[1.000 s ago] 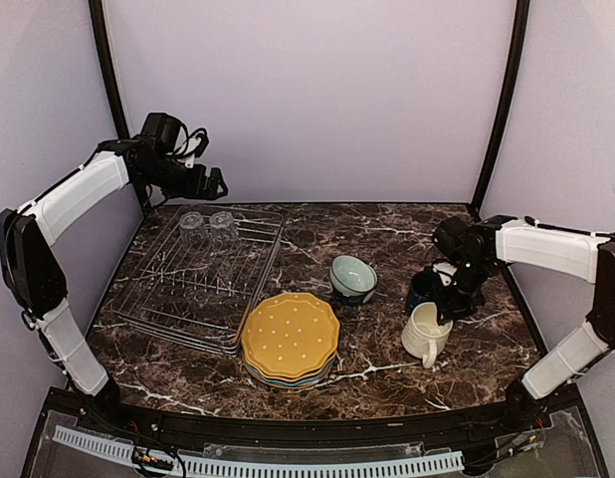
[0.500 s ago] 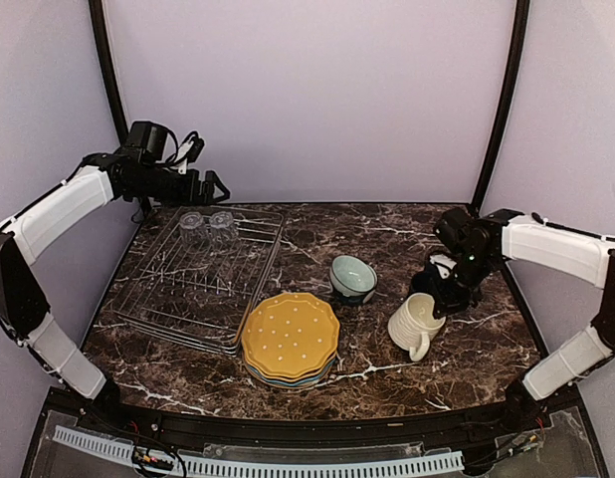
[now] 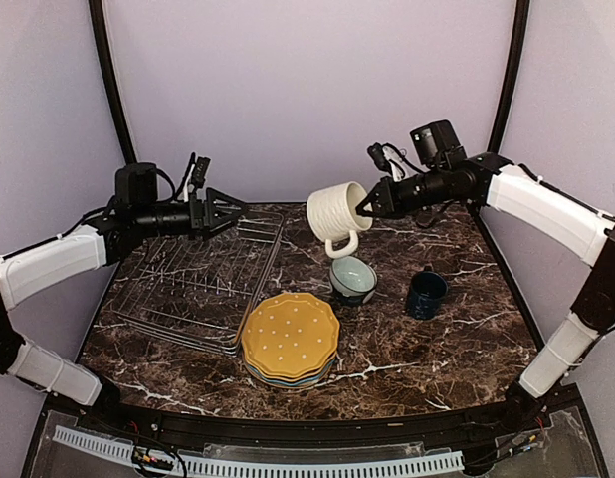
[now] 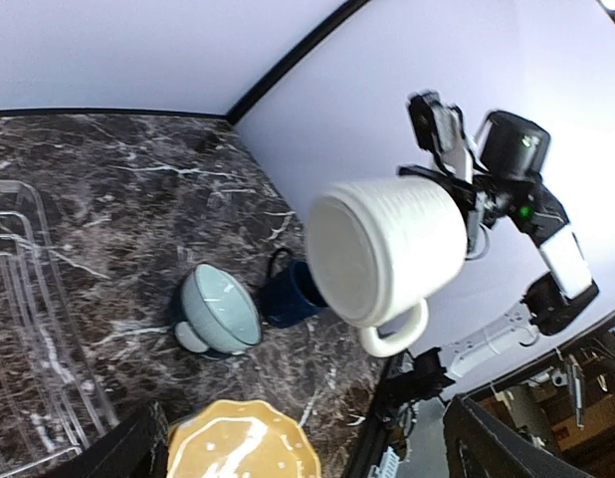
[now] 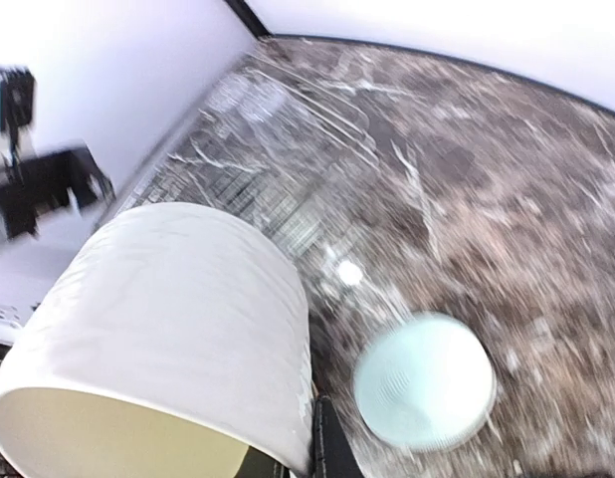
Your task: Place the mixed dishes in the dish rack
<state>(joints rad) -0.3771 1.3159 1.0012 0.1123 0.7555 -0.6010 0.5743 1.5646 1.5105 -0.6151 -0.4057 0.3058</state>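
Note:
My right gripper (image 3: 367,206) is shut on the rim of the cream ribbed mug (image 3: 337,213) and holds it in the air on its side, handle down, above the pale green bowl (image 3: 352,278). In the right wrist view the mug (image 5: 168,299) fills the lower left, with one finger (image 5: 328,444) against its wall. My left gripper (image 3: 226,213) is open and empty over the back of the wire dish rack (image 3: 193,289), pointing at the mug (image 4: 387,249). The yellow dotted plate (image 3: 290,336) tops a stack beside the rack. The navy mug (image 3: 426,294) stands on the table.
The marble table (image 3: 467,339) ends at a black front edge. Dark corner posts (image 3: 502,100) rise at the back. The left wrist view shows the bowl (image 4: 218,311), navy mug (image 4: 288,295) and yellow plate (image 4: 243,443). The bowl (image 5: 423,379) and rack (image 5: 288,129) are blurred in the right wrist view.
My right gripper has lifted the cream mug off the table and carried it up and left to above the bowl. My left arm has swung down and right over the rack's back.

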